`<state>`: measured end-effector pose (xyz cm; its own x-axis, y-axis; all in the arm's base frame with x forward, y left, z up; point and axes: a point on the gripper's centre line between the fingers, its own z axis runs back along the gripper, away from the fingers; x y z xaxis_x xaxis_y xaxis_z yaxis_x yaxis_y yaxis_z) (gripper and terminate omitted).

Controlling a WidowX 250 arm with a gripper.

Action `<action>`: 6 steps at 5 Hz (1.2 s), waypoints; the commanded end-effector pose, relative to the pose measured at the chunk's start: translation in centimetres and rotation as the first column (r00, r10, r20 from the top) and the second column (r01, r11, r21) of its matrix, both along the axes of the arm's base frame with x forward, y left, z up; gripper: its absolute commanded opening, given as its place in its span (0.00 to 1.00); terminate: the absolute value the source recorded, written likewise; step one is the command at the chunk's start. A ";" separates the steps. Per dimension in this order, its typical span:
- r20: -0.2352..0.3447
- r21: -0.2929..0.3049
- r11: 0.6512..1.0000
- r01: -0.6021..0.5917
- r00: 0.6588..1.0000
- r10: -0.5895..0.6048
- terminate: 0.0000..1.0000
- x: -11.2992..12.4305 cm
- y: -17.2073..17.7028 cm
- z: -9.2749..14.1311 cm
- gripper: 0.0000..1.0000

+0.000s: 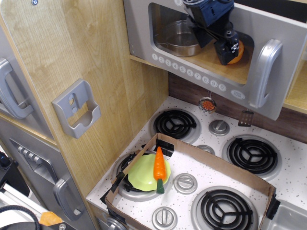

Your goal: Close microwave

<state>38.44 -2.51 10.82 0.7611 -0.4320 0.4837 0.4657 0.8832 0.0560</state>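
The microwave sits at the top, a wooden compartment with a wide silver-grey door. The door is still partly open. Its big curved handle is at the right and a row of round buttons runs under the window. Through the window I see a silver pot and an orange object. My gripper is black and blue, comes from the top, and rests against the door window near the handle side. Its fingers are wide open and hold nothing.
Below is a white stovetop with black burners and round knobs. A cardboard frame holds a green plate and a toy carrot. A grey wall bracket and grey handled doors are at the left.
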 end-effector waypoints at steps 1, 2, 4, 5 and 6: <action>0.071 0.000 1.000 0.013 0.997 -0.013 0.00 2.1 -0.5 2.5 1.00; 0.103 -0.004 1.000 0.013 0.995 -0.013 0.00 2.4 -0.7 2.7 1.00; 0.182 -0.002 1.000 0.016 0.983 -0.016 0.00 3.0 -1.1 3.4 1.00; 0.200 0.006 1.000 0.019 0.980 -0.020 0.00 3.2 -1.2 3.6 1.00; 0.201 0.011 1.000 0.019 0.979 -0.021 0.00 3.2 -1.3 3.6 1.00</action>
